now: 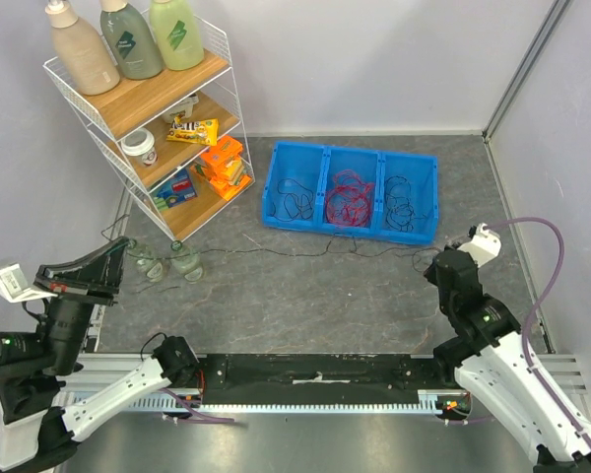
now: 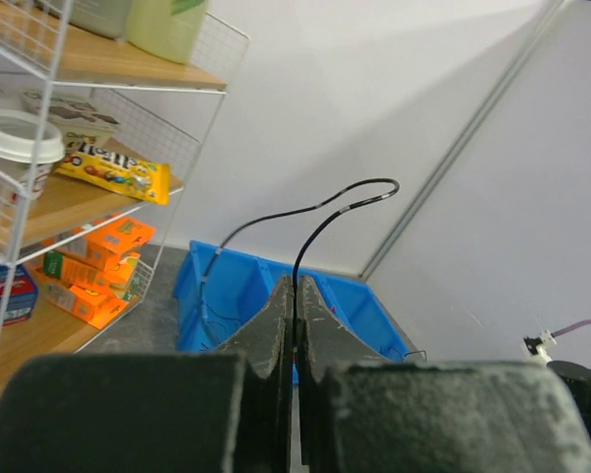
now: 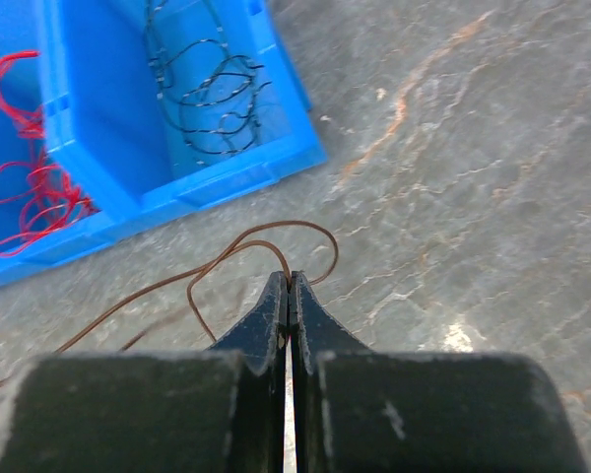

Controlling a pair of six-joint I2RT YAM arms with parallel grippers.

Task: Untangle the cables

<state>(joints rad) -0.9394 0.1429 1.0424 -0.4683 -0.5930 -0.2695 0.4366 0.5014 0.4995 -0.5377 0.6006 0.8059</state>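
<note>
Left gripper (image 2: 295, 288): clamped on a black wire (image 2: 347, 204), raised beside the shelf (image 1: 153, 94), probably to pull it taut.
Wire: runs across the table (image 1: 305, 296) in front of the bin (image 1: 353, 150).
Clumps (image 1: 348, 200): sorted inside the bin's compartments.
Right gripper (image 3: 289, 281): pinched shut on the wire's loop, seemingly anchoring it.

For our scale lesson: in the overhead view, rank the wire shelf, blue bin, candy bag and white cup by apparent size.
1. wire shelf
2. blue bin
3. candy bag and white cup: too alike to rank.
</note>
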